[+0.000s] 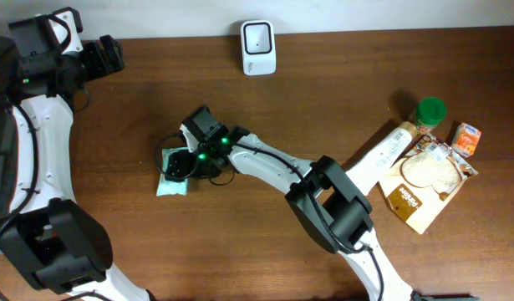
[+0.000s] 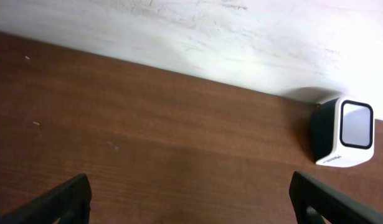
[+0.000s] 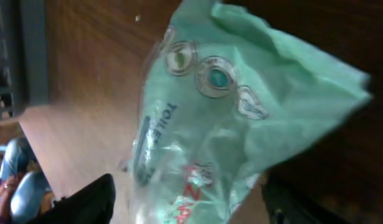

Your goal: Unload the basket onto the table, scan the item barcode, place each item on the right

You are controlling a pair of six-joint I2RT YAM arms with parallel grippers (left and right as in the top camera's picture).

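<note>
Overhead, the pale green packet lies flat on the brown table, left of centre and well apart from the white scanner at the far edge. The right gripper sits low over the packet. In the right wrist view its fingers stand apart with the packet between them, and wood shows between one finger and the plastic, so nothing is clamped. The left gripper hovers near the far left corner, jaws spread wide and empty, facing the scanner.
</note>
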